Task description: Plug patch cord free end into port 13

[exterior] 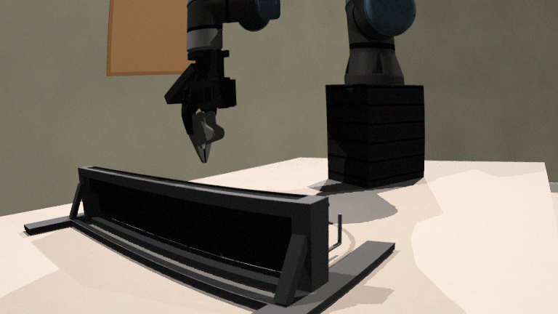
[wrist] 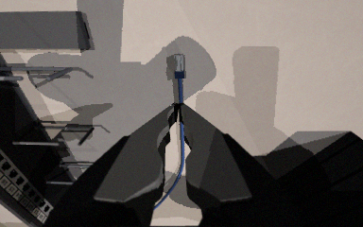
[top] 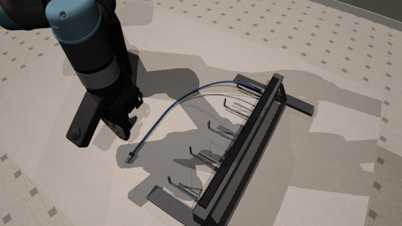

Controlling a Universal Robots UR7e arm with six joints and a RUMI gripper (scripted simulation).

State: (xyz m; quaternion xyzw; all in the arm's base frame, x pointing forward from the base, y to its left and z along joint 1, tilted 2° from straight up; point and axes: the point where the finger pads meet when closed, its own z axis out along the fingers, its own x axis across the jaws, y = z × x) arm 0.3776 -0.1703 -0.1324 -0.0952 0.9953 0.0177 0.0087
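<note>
The blue cord (top: 177, 101) (wrist: 181, 90) arches from the far end of the rack (top: 201, 211) (exterior: 318, 219), where its plugged end (top: 257, 89) sits in a port, to its free plug. The free plug (top: 129, 157) (wrist: 181, 62) is clear with a dark blue collar and lies on the table top; whether its clip faces up is too small to tell. My gripper (top: 125, 138) (exterior: 203, 161) (wrist: 179, 104) is shut with nothing between the fingertips. It points down and hangs above the cord, just behind the plug in the wrist view. The rack stands upright on its feet.
Several thin metal cable guides (top: 190, 150) (exterior: 339, 228) (wrist: 71, 127) stick out from the port side of the rack toward the cord. A flat rack foot (top: 171, 204) (exterior: 362, 256) (wrist: 38, 30) reaches out at the near end. Part of the port row (wrist: 21, 189) shows at the wrist view's lower left.
</note>
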